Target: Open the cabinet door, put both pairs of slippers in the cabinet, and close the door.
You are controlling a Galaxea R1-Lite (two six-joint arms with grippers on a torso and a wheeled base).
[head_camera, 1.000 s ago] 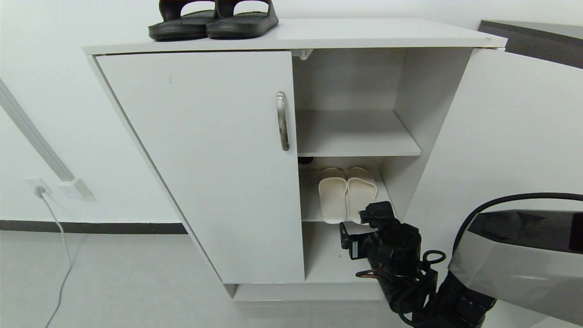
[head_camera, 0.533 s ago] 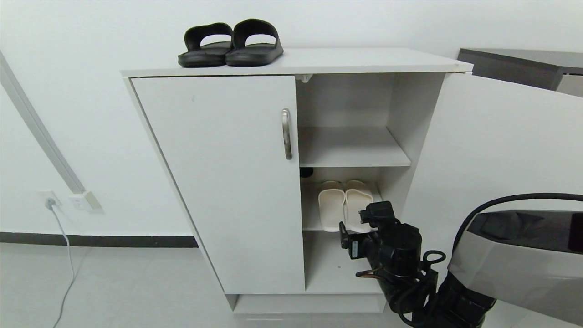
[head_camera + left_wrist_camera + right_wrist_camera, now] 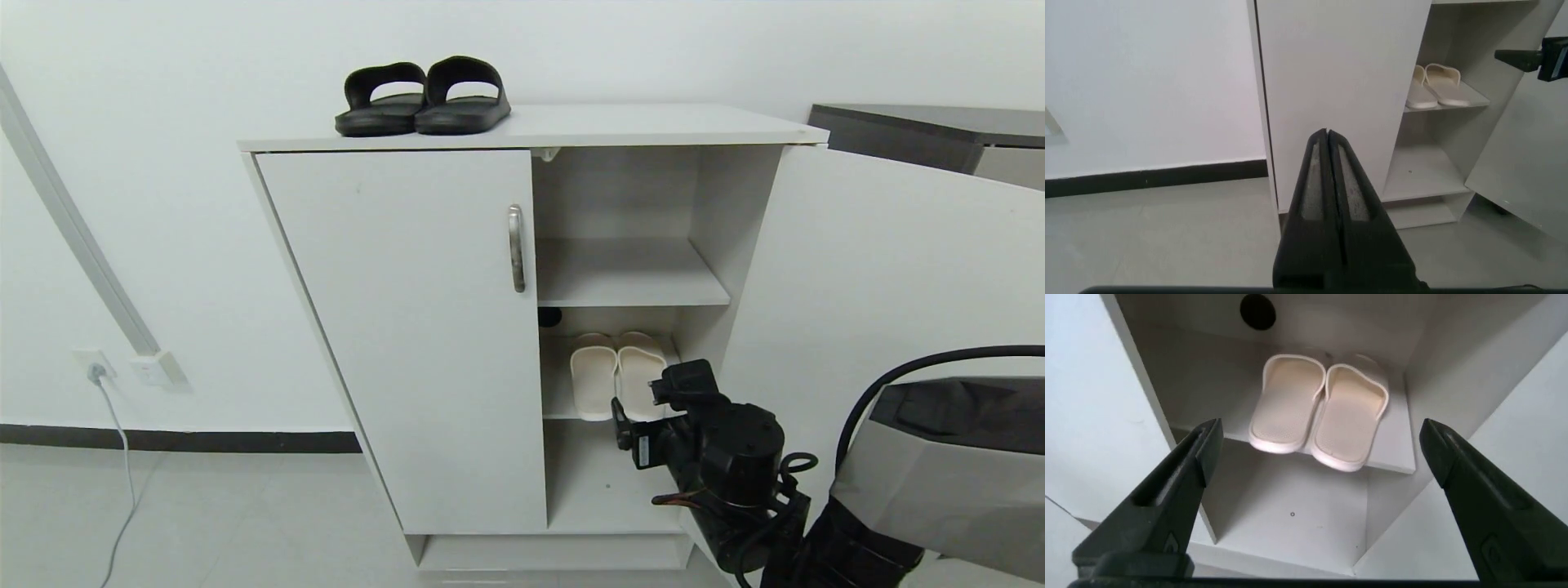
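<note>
A pair of black slippers (image 3: 423,98) stands on top of the white cabinet (image 3: 653,122). A pair of white slippers (image 3: 616,374) (image 3: 1319,408) (image 3: 1437,84) lies side by side on the middle shelf. The cabinet's right door (image 3: 882,286) stands wide open; the left door (image 3: 408,327), with its metal handle (image 3: 516,248), is shut. My right gripper (image 3: 653,400) (image 3: 1321,431) hangs open and empty just in front of the white slippers' shelf. My left gripper (image 3: 1327,139) is shut on nothing, low and back from the left door.
The upper shelf (image 3: 629,273) and the bottom compartment (image 3: 608,482) hold nothing. A wall socket with a cable (image 3: 98,371) is at the far left. A dark-topped grey unit (image 3: 931,131) stands behind the open door. Bare floor lies left of the cabinet.
The whole head view has shifted: the cabinet now looks smaller and lower, with its top and black slippers fully in view. My right gripper stays open before the middle shelf.
</note>
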